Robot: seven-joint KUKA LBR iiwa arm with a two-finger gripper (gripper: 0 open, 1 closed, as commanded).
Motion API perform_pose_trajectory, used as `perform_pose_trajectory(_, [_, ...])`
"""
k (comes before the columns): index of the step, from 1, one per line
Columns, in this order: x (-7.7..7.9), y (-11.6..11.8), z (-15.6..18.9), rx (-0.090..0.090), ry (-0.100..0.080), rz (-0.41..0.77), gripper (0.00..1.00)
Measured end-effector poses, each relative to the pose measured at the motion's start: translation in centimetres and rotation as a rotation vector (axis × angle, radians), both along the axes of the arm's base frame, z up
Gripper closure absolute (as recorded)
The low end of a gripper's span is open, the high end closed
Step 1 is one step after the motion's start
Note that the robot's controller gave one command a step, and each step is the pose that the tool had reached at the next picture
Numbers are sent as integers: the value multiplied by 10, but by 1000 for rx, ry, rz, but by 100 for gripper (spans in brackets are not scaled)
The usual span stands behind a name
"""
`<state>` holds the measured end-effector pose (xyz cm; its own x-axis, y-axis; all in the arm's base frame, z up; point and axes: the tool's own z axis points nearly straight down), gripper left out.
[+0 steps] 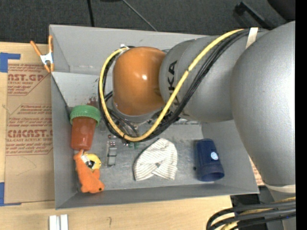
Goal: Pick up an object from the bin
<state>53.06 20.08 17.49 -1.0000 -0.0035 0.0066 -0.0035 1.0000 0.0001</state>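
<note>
Arm (268,104) overhangs bin (144,37); white cloth (156,161) lies near.

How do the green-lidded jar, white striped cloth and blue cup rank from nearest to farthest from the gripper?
1. Green-lidded jar, left of the gripper, and white striped cloth, to its lower right: too close to call.
2. Blue cup, at the right of the bin: farthest.

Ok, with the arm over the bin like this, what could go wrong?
1. The arm's orange cover hides the spot beneath it, so a grasp there may miss unnoticed.
2. The bottle and plush toy lie close together along the view's left wall; lifting one might drag the other.
3. The cloth is limp and could slip.
</note>
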Motion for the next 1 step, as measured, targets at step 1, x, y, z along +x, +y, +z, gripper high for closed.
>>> perform_pose_trajectory(1, [2,-1,5,2,-7,-2,0])
